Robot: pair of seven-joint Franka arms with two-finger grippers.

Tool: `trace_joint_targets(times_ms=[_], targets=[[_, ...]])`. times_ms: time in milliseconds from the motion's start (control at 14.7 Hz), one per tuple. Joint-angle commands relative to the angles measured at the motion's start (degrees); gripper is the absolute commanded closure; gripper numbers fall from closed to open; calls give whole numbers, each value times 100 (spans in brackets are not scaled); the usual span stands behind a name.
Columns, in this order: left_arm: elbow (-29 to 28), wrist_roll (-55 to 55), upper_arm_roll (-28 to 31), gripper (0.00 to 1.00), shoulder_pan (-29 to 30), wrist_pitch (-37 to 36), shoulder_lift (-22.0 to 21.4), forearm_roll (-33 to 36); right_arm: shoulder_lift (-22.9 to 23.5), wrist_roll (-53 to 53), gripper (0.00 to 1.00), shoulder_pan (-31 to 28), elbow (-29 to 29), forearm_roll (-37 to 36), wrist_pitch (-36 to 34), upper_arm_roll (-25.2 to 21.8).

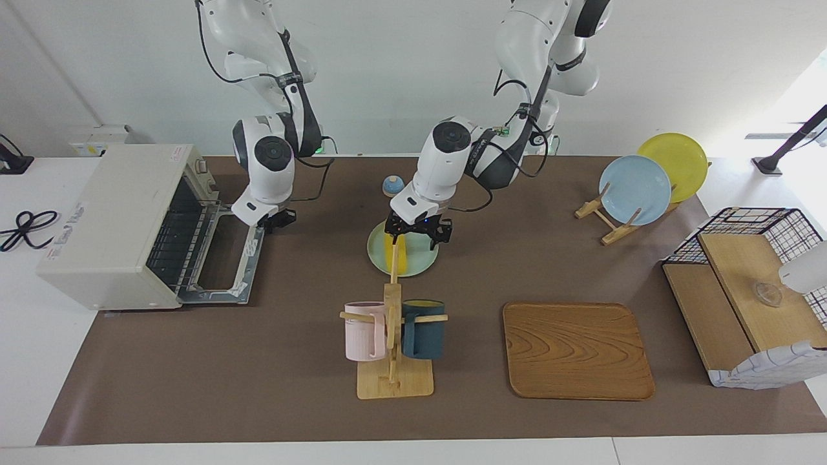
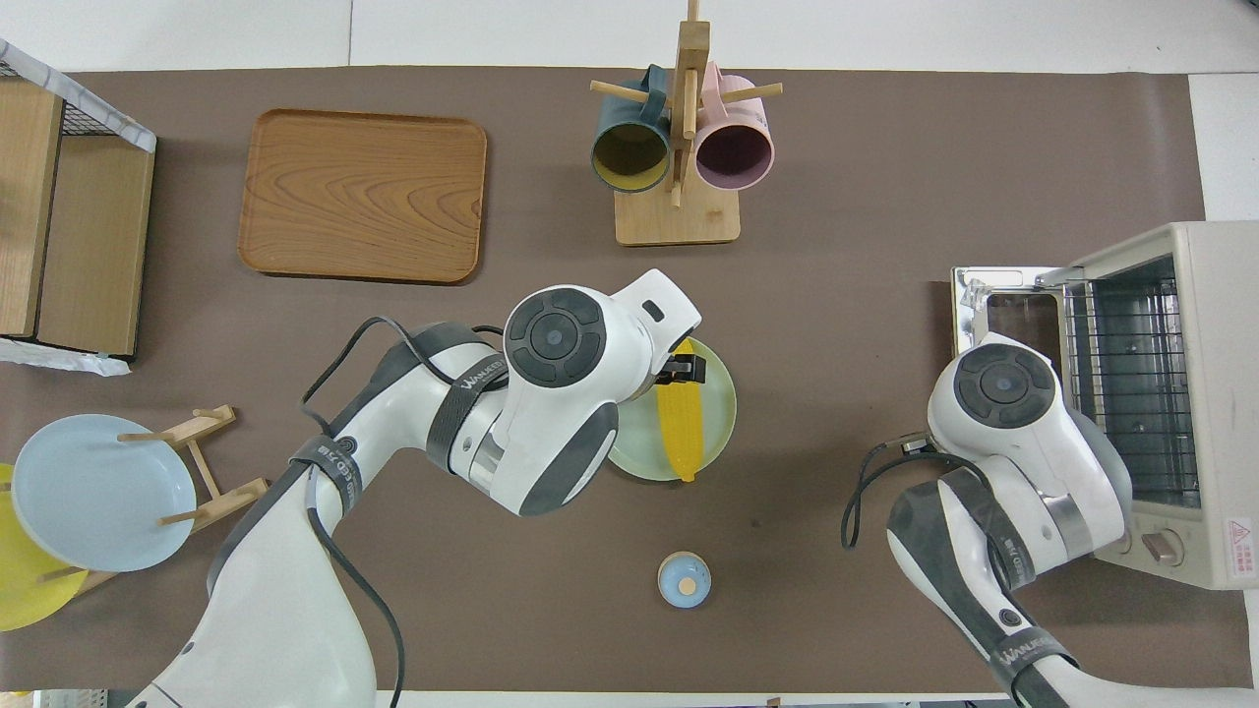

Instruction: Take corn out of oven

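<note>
The yellow corn (image 1: pixel 395 256) (image 2: pixel 682 439) lies on a pale green plate (image 1: pixel 423 257) (image 2: pixel 724 408) at mid-table, outside the oven. My left gripper (image 1: pixel 418 237) (image 2: pixel 685 370) hangs open low over the corn's end farther from the robots; whether it touches cannot be told. The off-white oven (image 1: pixel 116 219) (image 2: pixel 1175 393) stands at the right arm's end with its door (image 1: pixel 223 265) (image 2: pixel 1008 315) folded down and its wire rack bare. My right gripper (image 1: pixel 276 222) is shut on nothing, just above the door's edge nearer the robots; the overhead view hides it under its wrist.
A mug rack (image 1: pixel 391 336) with a pink and a dark blue mug stands farther from the robots than the plate. A wooden tray (image 1: pixel 575 349), a rack with a blue and a yellow plate (image 1: pixel 636 187), a basket shelf (image 1: pixel 749 290) and a small blue knob (image 1: pixel 393 186) are also on the table.
</note>
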Motion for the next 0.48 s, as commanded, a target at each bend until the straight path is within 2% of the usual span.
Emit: trace_joint_targets(times_ms=[0, 136, 408], targets=[[188, -74, 112, 0, -274, 107, 266, 3, -331, -85, 97, -261, 28, -871, -437, -132], [179, -56, 112, 0, -283, 134, 345, 187, -349, -112, 96, -270, 132, -1030, -525, -141], [179, -4, 95, 0, -292, 108, 380, 478, -410, -803, 96, -393, 835, -1101, -1376, -149]])
